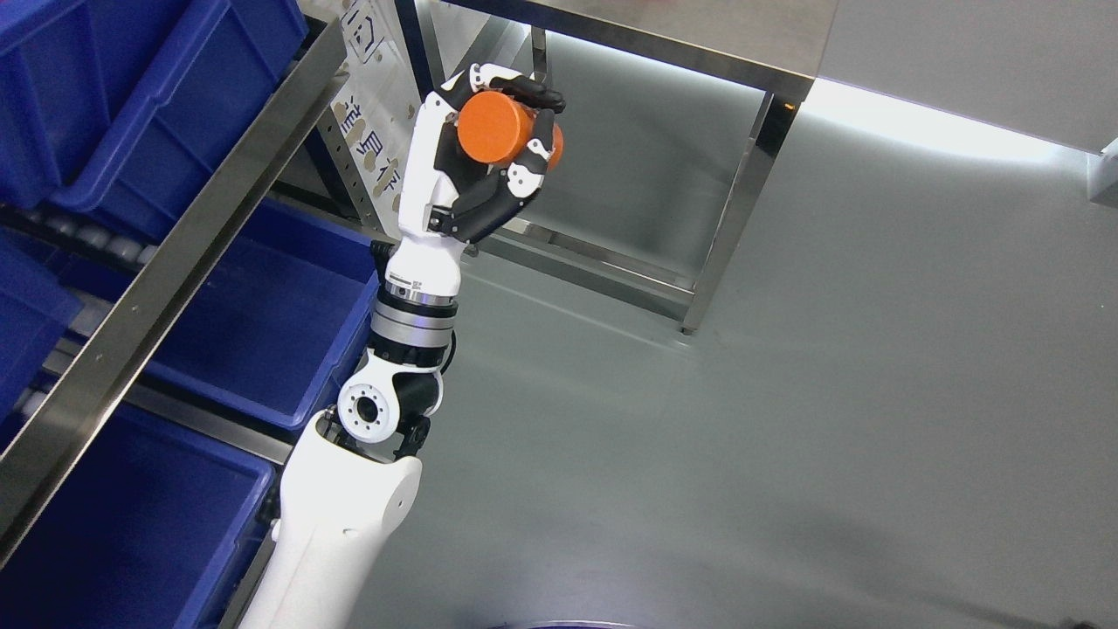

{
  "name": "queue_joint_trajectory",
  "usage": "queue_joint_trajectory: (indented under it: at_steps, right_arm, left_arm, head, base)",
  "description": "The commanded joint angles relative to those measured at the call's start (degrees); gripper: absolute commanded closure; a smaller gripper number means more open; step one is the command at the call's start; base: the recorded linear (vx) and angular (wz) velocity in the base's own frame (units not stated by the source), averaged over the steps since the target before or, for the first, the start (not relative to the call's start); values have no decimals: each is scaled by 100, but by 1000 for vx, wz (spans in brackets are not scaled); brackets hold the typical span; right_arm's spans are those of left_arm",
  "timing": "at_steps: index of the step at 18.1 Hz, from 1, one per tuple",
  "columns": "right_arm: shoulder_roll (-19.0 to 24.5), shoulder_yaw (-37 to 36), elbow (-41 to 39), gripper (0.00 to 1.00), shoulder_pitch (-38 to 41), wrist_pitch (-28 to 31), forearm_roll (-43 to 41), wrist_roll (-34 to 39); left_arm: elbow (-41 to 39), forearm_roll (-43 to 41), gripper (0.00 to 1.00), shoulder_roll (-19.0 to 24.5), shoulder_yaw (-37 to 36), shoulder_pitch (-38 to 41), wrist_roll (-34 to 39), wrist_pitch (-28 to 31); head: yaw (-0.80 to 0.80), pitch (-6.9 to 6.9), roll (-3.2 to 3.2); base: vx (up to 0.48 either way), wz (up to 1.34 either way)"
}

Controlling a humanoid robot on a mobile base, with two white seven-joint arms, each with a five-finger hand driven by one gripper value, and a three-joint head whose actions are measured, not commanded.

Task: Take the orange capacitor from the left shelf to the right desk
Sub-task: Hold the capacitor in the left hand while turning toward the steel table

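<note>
Left robot hand [489, 148] raised high, arm entering from lower left of the head view, white forearm and grey wrist joints running up to it. Fingers [524, 179] curled around the capacitor [502, 129], thumb side over the top, black fingertips wrapping its far edge; the grip is closed on it. Capacitor is an orange cylinder, flat round end turned toward the camera, lying roughly sideways in the palm. It sits clear of the shelf [175, 236], held in the air to the shelf's right, in front of the worktop [664, 44]. Shelf fills the left side: slanted steel rail running diagonally, roller tracks behind it, blue bins [262, 323] on several levels. Upper bins top left, one mid-level bin just left of the wrist, another at the bottom left corner. Contents of the bins cannot be made out. A white panel with printed dark characters stands between shelf and hand. Worktop is steel-framed, only its edge, legs and lower crossbars visible at the top centre; the hand is near its left leg. Grey glossy floor [786, 437] takes up the right half, with a bright reflected strip upper right. Right arm not seen.
</note>
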Motion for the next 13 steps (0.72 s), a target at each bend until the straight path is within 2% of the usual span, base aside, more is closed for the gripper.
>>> queue_joint_trajectory:
  at_steps: [1,8,13]
  right_arm:
    - [-100,-70,-100,0,123,-2,35,1]
    - [-100,-70,-100,0,123,-2,35,1]
    - [-100,-70,-100,0,123,-2,35,1]
  left_arm:
    - [126,1,97,100,-490,-555,3,255]
    - [556,9,97,100,-472,-1504,11,1028]
    - [1733,141,96,100,-551,-2295,11,1416]
  head:
    - [0,0,0]
    - [0,0,0]
    - [0,0,0]
  base:
    - [324,-71]
    - [318,-51]
    - [336,-77]
